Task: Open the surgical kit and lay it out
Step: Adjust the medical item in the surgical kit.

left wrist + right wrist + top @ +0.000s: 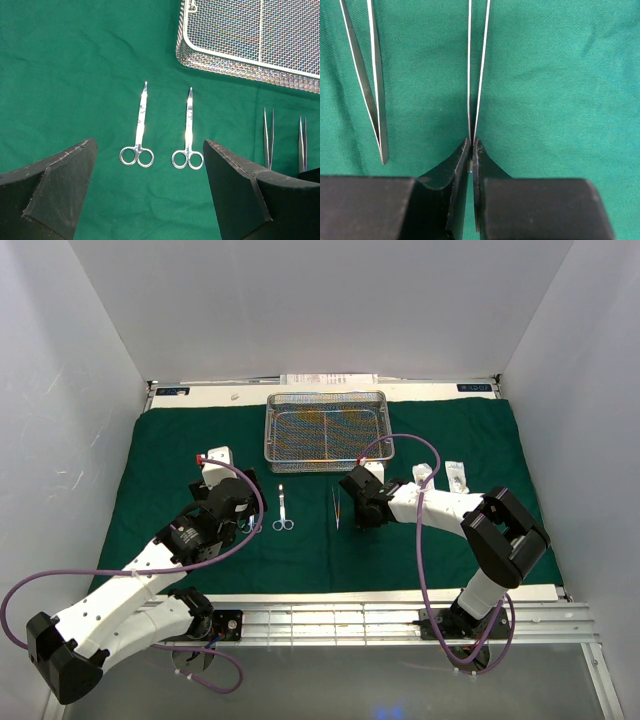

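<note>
The dark green cloth [160, 460] lies spread flat, with the silver mesh tray [327, 461] at the back centre. Two small scissors [139, 131] [188, 135] lie side by side on the cloth, tips pointing away, just ahead of my open, empty left gripper [150, 145]. My right gripper [471, 145] is shut on the joined end of one pair of tweezers [469, 75], low over the cloth. The other tweezers [376, 80] lie free to its left. Two small white packets [423, 474] [456, 476] lie right of the right gripper [350, 505].
White walls close in the table on the left, right and back. A white paper [330, 378] lies behind the tray. The tray's near corner [186, 50] is ahead and to the right of the left gripper [248, 502].
</note>
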